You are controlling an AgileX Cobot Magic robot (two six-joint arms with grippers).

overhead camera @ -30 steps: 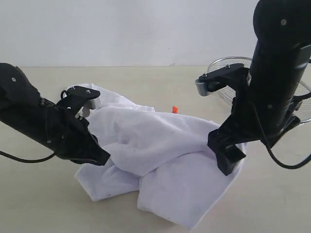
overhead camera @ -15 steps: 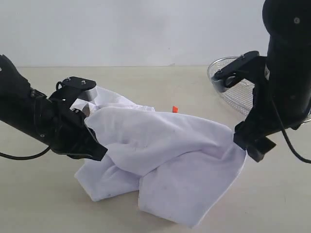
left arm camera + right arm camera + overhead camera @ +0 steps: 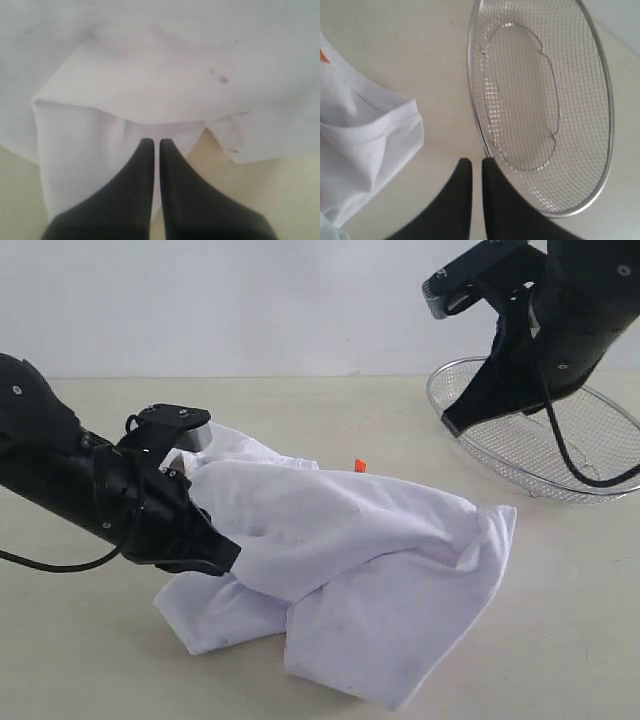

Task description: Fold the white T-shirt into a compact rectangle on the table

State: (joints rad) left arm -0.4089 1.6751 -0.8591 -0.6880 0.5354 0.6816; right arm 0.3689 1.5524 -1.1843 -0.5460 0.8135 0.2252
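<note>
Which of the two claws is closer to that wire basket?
Right. The right gripper hangs by the wire basket rim; the left gripper is far off, at the white T-shirt.

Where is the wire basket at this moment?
In the exterior view the wire basket stands on the table at the far right, apart from the white T-shirt.

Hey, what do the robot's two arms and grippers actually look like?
The left arm and right arm are bulky matte black with small silver screws; each has a thin black cable. The left gripper and right gripper each have two smooth black fingers tapering to narrow tips.
</note>
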